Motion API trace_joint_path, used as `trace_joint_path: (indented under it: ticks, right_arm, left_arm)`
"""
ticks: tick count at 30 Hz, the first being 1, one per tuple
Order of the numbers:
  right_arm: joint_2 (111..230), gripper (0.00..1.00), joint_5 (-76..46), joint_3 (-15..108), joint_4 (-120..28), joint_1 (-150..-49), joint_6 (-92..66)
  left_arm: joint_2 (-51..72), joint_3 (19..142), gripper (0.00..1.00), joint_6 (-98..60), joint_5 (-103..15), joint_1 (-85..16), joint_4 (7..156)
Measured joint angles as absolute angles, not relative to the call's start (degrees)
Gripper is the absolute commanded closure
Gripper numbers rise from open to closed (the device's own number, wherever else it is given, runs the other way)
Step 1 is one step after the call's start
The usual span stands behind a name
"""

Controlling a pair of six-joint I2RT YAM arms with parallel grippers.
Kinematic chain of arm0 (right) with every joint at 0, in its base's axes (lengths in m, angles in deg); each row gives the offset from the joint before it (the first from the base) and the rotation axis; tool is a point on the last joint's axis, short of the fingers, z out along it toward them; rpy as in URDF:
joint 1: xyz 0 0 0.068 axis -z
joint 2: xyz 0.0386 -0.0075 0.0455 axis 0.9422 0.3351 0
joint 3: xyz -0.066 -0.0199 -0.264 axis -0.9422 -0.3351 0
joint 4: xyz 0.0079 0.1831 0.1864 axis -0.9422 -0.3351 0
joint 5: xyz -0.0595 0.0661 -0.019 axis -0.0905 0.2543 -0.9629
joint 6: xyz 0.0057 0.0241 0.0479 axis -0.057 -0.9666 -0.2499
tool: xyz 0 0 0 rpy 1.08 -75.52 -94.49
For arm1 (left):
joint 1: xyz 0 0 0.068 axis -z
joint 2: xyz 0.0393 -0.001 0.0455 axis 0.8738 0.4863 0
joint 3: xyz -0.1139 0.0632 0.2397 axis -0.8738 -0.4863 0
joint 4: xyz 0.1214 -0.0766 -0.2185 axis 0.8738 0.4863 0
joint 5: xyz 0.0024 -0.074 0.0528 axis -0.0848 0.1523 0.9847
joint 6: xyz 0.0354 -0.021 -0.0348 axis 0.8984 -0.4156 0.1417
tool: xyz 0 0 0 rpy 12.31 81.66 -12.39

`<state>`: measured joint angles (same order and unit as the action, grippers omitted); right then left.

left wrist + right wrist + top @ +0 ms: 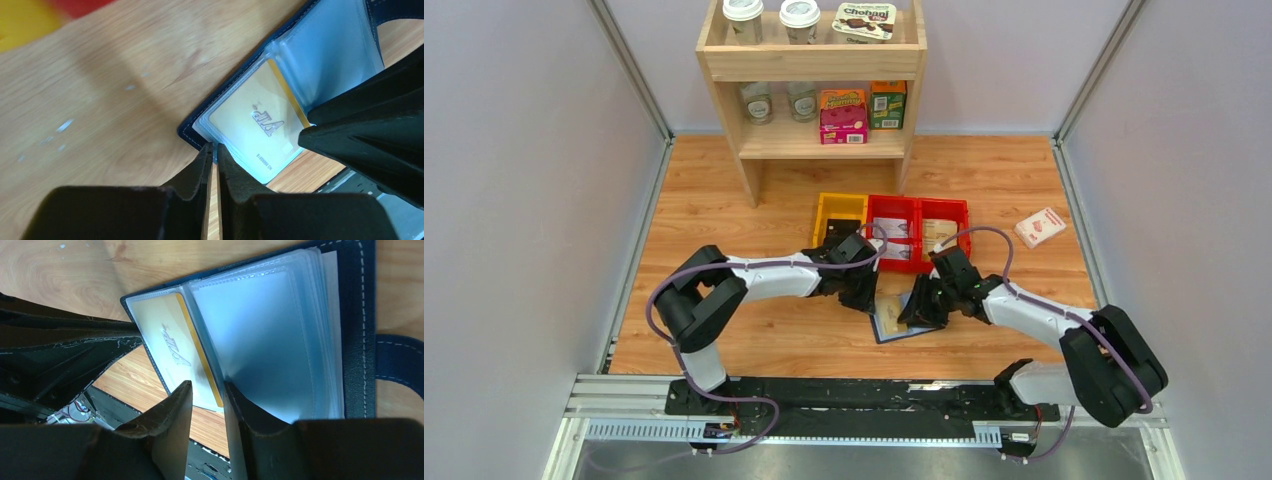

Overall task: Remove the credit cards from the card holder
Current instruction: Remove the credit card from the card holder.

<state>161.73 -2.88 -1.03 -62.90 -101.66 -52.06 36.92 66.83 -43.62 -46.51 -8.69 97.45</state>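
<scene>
From above, I see the card holder (892, 322) open on the tabletop (754, 340), at 6 o'clock of the red bin (919, 232), between the left gripper (861, 290) and the right gripper (922, 303). On the left wrist, the jaws are clenched on the holder's corner, with a cream credit card (250, 125) sleeved to the right. On the right wrist, the jaws stand apart astride that card's gold edge.

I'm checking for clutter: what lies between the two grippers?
Top view: the open card holder lies between the left gripper and the right gripper. Wrist views show a gold-edged card in one sleeve.
</scene>
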Motion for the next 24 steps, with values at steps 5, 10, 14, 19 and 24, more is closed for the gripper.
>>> trace_joint_path:
  ticks: [5, 10, 14, 19, 24]
  right_arm:
    - [164.33, 0.68, -2.88, 1.66, -60.80, -106.45, -52.76]
    - [164.94, 0.67, -3.73, 3.89, -58.68, -109.97, -54.13]
    - [163.15, 0.67, -6.20, 4.13, -58.29, -109.97, -54.20]
    - [161.23, 0.67, -6.96, 4.08, -57.94, -108.29, -53.74]
    - [161.56, 0.67, -6.31, 2.95, -55.71, -105.66, -53.24]
  left_arm:
    - [30.25, 60.34, 0.82, -45.00, -43.10, -10.68, 97.91]
    - [23.58, 57.70, 0.75, -46.29, -40.30, -11.73, 99.03]
    - [21.66, 57.63, 0.73, -47.47, -40.28, -11.69, 97.56]
    - [24.26, 57.94, 0.73, -48.11, -42.11, -11.69, 96.40]
    - [28.48, 59.66, 0.73, -48.11, -44.34, -11.69, 96.01]
